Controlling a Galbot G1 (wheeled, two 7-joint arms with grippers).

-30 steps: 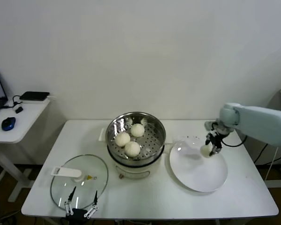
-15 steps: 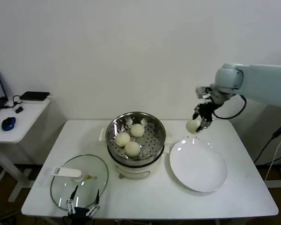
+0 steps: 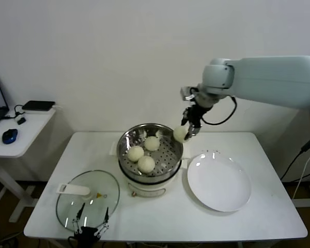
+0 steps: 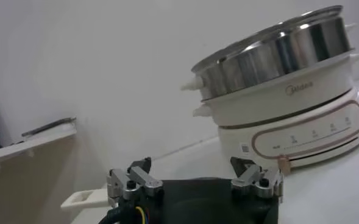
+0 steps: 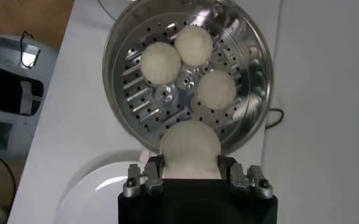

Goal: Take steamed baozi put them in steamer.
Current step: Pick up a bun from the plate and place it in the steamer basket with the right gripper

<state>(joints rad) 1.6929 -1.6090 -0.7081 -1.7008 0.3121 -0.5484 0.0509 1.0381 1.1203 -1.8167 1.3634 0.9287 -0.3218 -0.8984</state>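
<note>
The steamer [image 3: 168,132] is a shiny perforated steel basket on a white pot base at the table's middle. Three baozi lie in it [image 3: 135,153], [image 3: 152,143], [image 3: 145,164]. My right gripper [image 3: 188,130] is shut on a fourth baozi [image 3: 180,134] and holds it in the air just above the steamer's right rim. In the right wrist view the held baozi [image 5: 189,148] sits between the jaws, with the steamer [image 5: 121,42] and its three baozi below. My left gripper [image 3: 89,230] is open and empty at the table's front left edge.
A white plate [image 3: 218,182] lies right of the steamer. A glass lid [image 3: 88,199] with a white handle lies at the front left. A side desk [image 3: 15,129] with a mouse stands far left. The pot base [image 4: 289,109] shows in the left wrist view.
My right arm has lifted the baozi off the plate and carried it left, from above the plate's far edge to just over the steamer's right rim. The left arm stays parked.
</note>
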